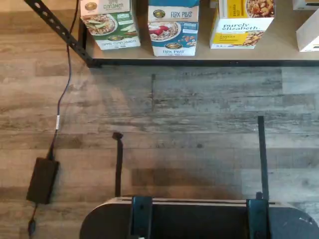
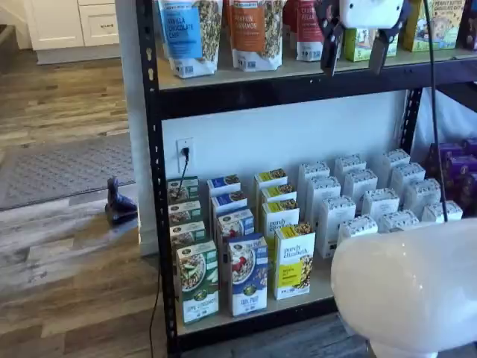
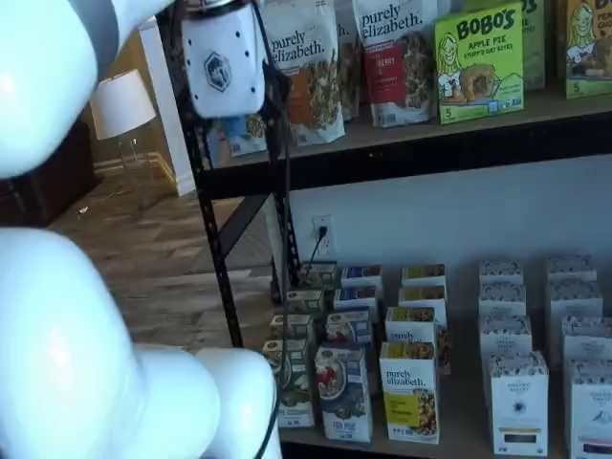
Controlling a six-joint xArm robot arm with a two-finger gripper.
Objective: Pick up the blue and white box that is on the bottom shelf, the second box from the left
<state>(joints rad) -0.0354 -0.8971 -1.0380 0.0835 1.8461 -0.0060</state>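
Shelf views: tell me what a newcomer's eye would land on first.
The arm's big white shell fills the near foreground of both shelf views. High up, level with the granola bags, hangs the hand, black fingers spread apart and holding nothing. On the bottom shelf stand neat rows of cartons, the blue and white box at the front between a green carton and a yellow carton.

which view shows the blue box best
A shelf view shows the blue box best: whole front face, standing at the front of its row between green and yellow cartons. The other shelf view shows it at an angle near the arm. The wrist view crops its top.
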